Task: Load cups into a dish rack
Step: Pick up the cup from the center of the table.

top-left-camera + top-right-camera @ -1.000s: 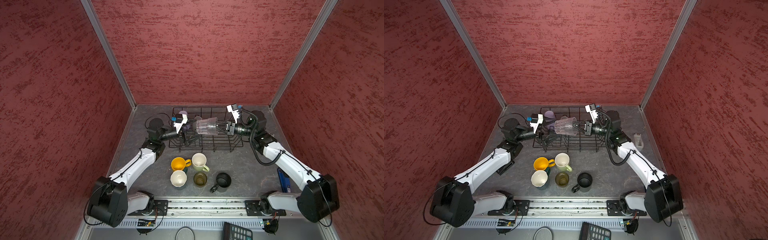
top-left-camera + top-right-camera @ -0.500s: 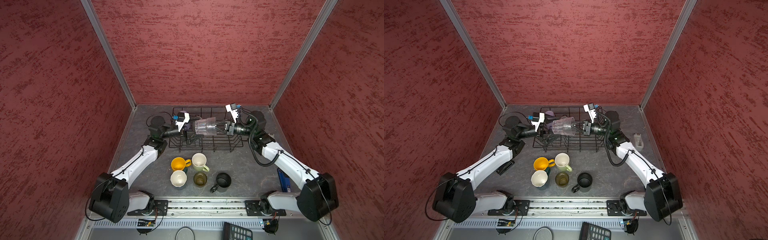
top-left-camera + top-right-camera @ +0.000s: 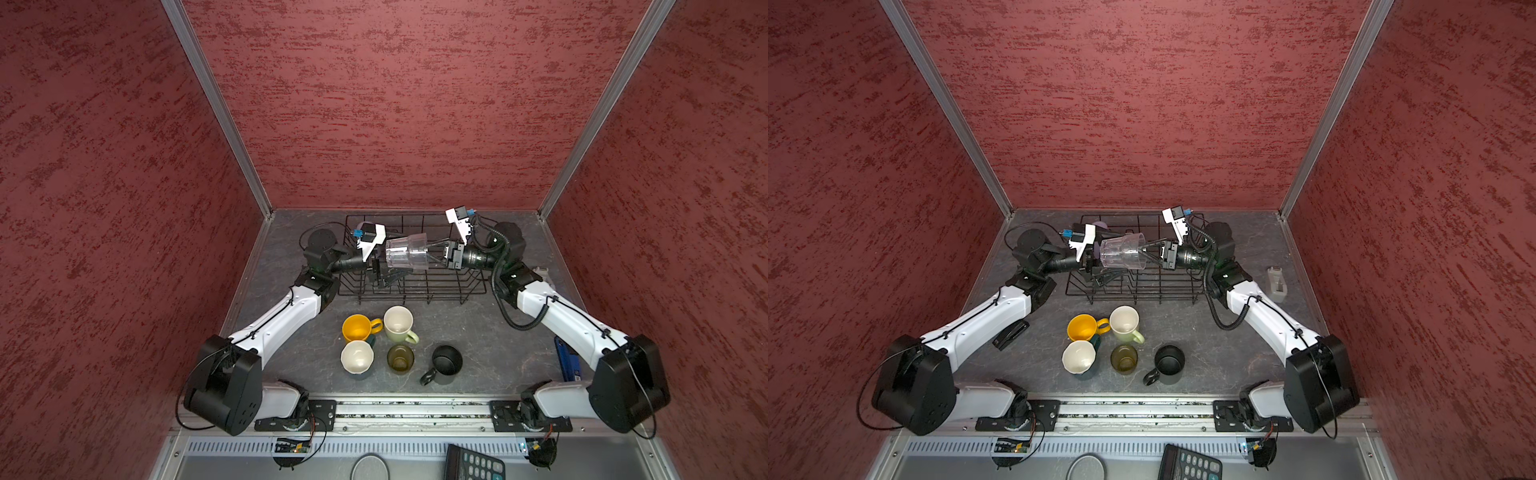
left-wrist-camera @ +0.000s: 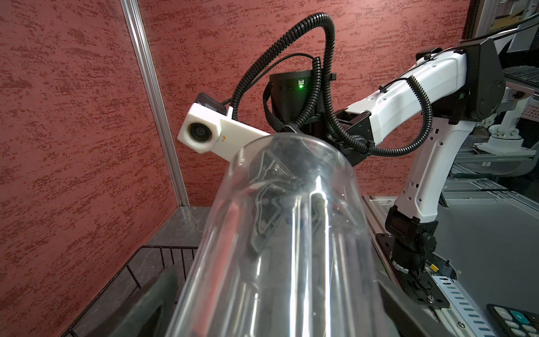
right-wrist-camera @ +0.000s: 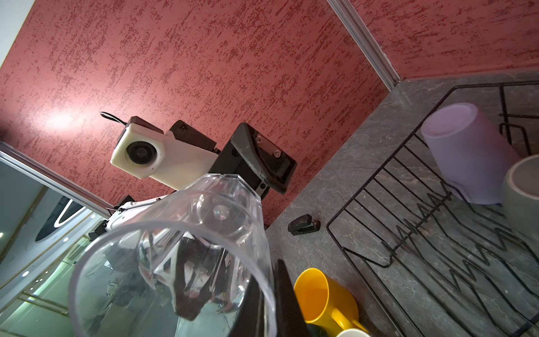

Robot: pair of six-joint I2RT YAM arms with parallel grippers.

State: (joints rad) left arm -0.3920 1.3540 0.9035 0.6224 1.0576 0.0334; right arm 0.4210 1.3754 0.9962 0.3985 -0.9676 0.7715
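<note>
A clear glass [image 3: 406, 251] [image 3: 1123, 251] hangs on its side above the black wire dish rack [image 3: 469, 286] [image 3: 1183, 297]. My right gripper [image 3: 430, 251] [image 5: 269, 303] is shut on its rim, one finger inside. My left gripper [image 3: 392, 262] [image 4: 274, 315] is open, its fingers standing wide on either side of the glass's [image 4: 291, 233] base end. A lilac tumbler [image 5: 466, 151] [image 3: 1100, 226] and a grey mug [image 5: 525, 189] lie in the rack. On the table in front stand a yellow mug [image 3: 357, 327], pale green mug [image 3: 399, 324], dark teal mug [image 3: 357, 359], olive-brown glass [image 3: 400, 358] and black mug [image 3: 446, 360].
A black stapler [image 3: 1011, 334] lies left of the rack. A small grey block [image 3: 1277, 284] sits to the right of it, and a blue object [image 3: 567, 361] lies by the right arm. A calculator [image 3: 473, 463] rests below the front rail. Red walls enclose three sides.
My left gripper has edged right and a little up, so its fingers now flank the glass's base. The right gripper and the glass have moved a little left.
</note>
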